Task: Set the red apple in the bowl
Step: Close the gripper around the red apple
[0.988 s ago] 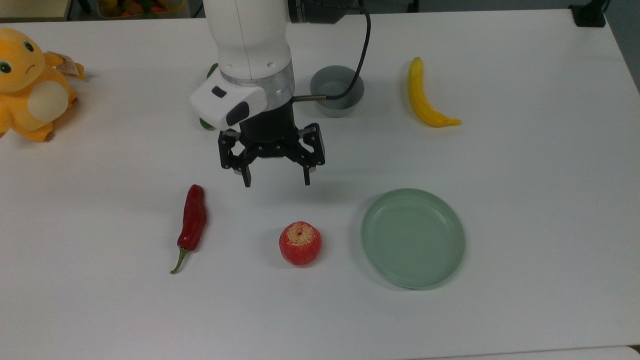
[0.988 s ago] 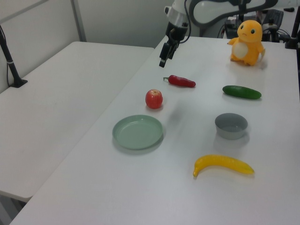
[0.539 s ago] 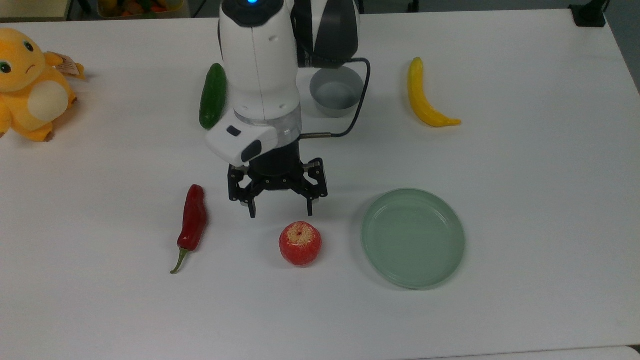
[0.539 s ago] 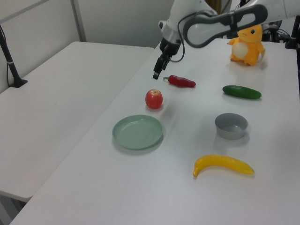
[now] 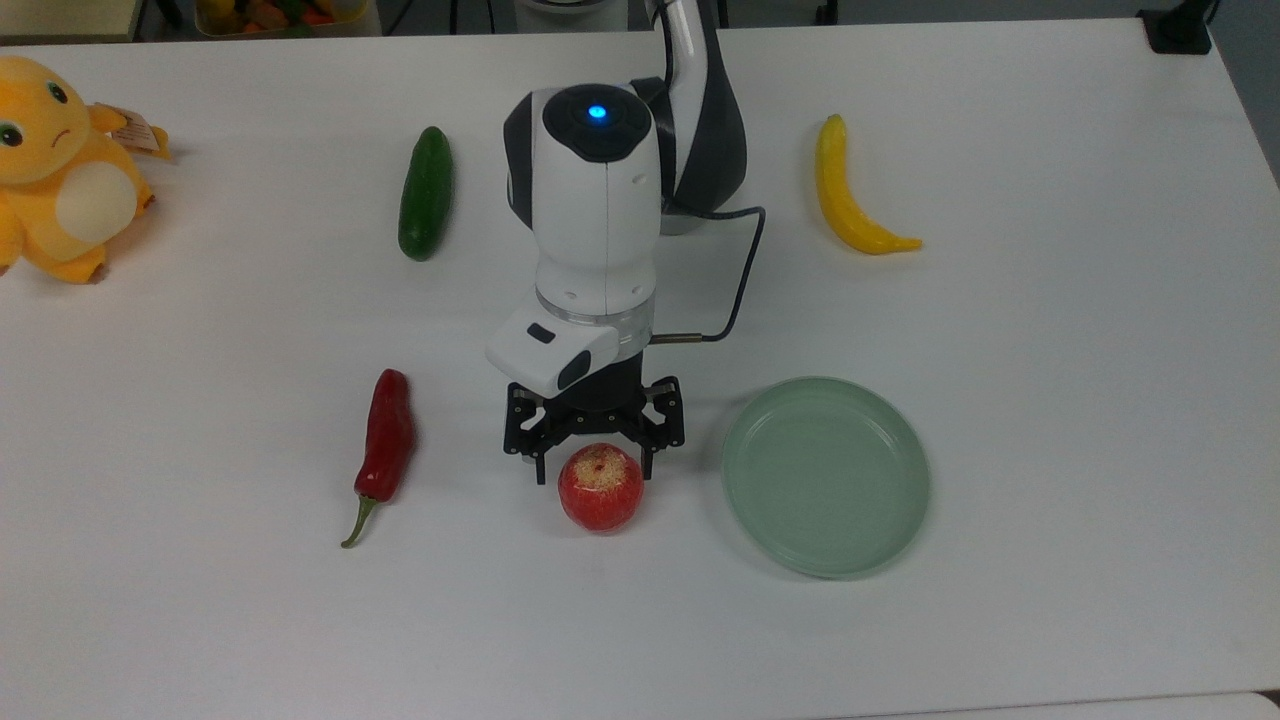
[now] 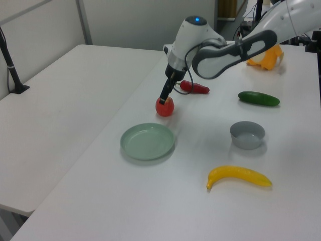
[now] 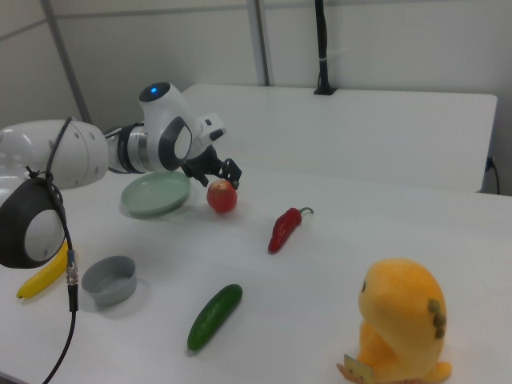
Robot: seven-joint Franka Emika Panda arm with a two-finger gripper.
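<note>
Red apple (image 5: 600, 488) on table | fingers (image 5: 541, 470) spread wide, straddling its top | bowl (image 6: 247, 134) behind arm in top view

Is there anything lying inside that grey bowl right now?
No. In the left view the grey bowl shows only its bare inside, while the red apple sits on the table beyond the green plate.
</note>
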